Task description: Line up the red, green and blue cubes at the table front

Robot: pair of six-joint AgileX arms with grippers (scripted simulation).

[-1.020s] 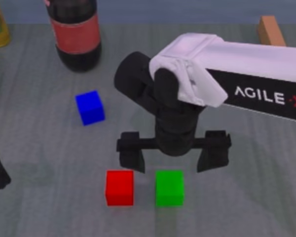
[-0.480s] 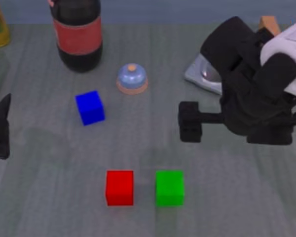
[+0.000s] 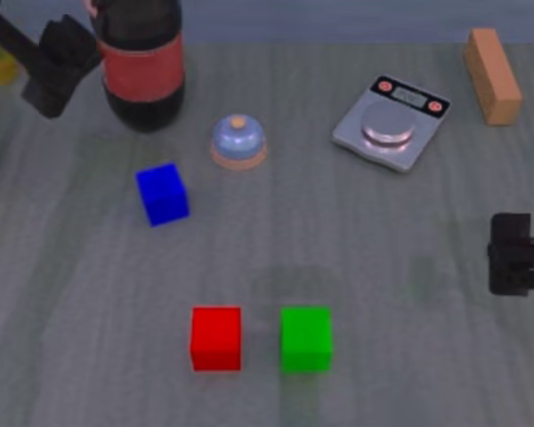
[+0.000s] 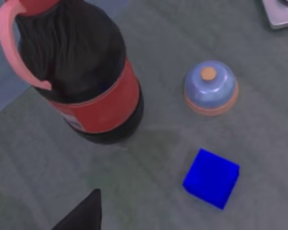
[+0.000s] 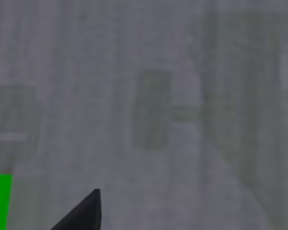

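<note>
As seen from above, side by side near the front edge of the table and slightly apart: red cube on the left, green cube on the right, both square to the edge. Farther back and to the left, well apart from that pair and turned a little askew: blue cube. Behind it, a silver call bell on an orange base. Left of the bell, a dark cola bottle with a red label. Right of the bell, a small kitchen scale, and at the far right corner a tan wooden block. Up at the far left corner, just beside the bottle: left gripper, holding nothing visible; cannot tell whether open or closed. At the right edge, mid-depth, only partly in view: right gripper, clear of every cube; likewise cannot tell.

From the left wrist, looking down on the bottle, the bell and the blue cube, all resting on the table and none touching another.

From the right wrist, mostly bare grey tabletop, with a sliver of the green cube at the picture's edge.
</note>
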